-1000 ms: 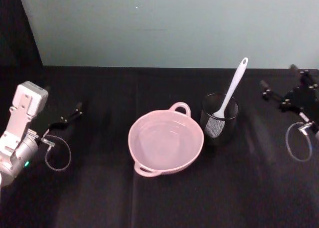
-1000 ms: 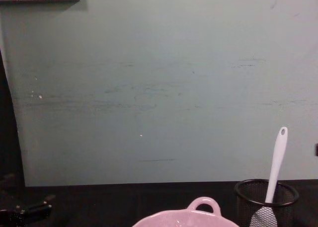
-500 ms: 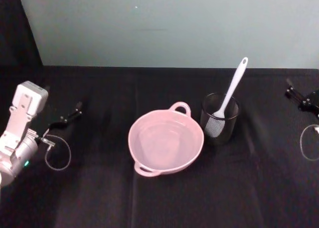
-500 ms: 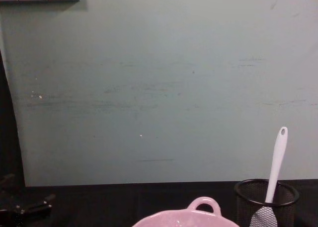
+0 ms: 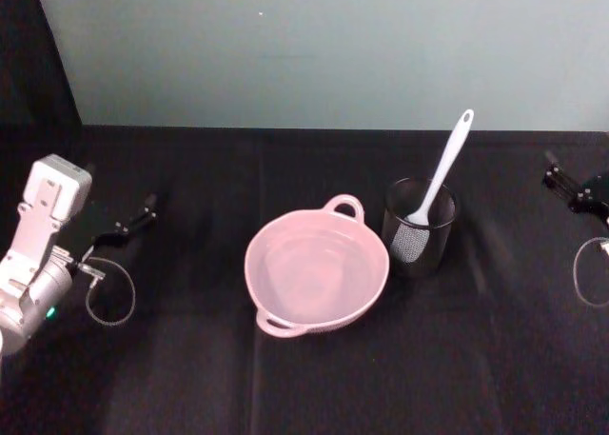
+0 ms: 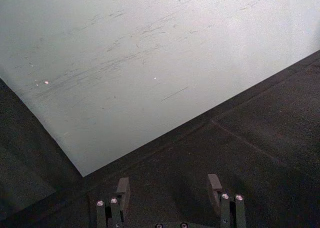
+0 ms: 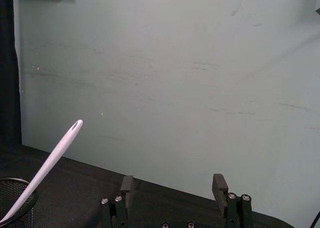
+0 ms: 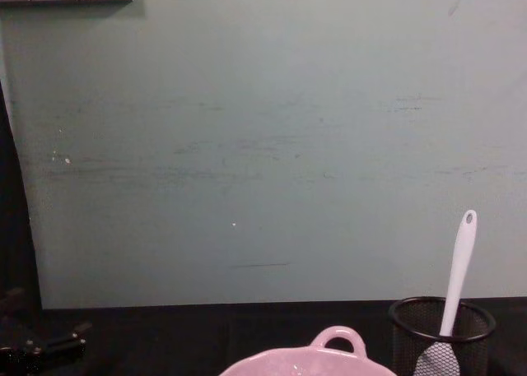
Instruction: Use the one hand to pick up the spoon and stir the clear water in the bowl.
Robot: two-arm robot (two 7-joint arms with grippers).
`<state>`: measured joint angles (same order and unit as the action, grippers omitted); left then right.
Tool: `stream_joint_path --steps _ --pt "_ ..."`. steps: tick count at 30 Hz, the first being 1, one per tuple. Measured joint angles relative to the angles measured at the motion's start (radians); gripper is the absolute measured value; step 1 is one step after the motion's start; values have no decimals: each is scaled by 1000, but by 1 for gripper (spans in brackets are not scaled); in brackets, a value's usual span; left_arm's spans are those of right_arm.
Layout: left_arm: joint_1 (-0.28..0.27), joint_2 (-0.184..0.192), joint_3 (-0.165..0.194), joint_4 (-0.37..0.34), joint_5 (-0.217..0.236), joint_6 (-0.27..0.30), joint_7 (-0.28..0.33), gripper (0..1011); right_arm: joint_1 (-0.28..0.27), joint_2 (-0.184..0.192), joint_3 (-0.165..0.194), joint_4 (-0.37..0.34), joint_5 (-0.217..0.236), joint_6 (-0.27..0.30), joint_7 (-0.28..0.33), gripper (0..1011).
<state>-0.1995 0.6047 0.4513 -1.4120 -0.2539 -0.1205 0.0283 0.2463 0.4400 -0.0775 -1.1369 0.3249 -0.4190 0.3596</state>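
1. The spoon [image 5: 441, 171] stands in a black wire-mesh cup [image 5: 419, 227], just right of the pink bowl [image 5: 317, 269] on the black table [image 5: 190, 378].
2. The spoon's long axis is steeply tilted. Its bowl end rests low inside the cup, and its handle rises up and leans to my right, toward the pale green wall [image 5: 333, 45]. The tip with the small oval hole is the highest point.
3. The pink bowl sits near the table's middle, with 1 loop handle on its far rim and 1 on its near rim. It seems to hold clear water, though I can only make out faint ripples.
4. My left gripper [image 6: 169, 190] rests at the table's left edge, well apart from the bowl. Its fingers stand spread with nothing between them.
5. My right gripper [image 7: 172, 185] is at the far right edge of the table, well apart from the cup. Its fingers also stand apart and hold nothing.
6. The chest view shows the spoon's hole clearly and the cup's rim from the side. The head view shows the bowl's inside. The right wrist view shows the spoon handle slanting up from the cup.
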Motion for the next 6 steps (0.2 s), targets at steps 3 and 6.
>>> stream_joint_path --steps 3,6 --pt "0 0 0 0 0 0 0 1011 0 1 -1 0 -1 0 0 1004" --pt "0 0 0 0 0 0 0 1011 0 1 -1 -1 -1 0 0 1004"
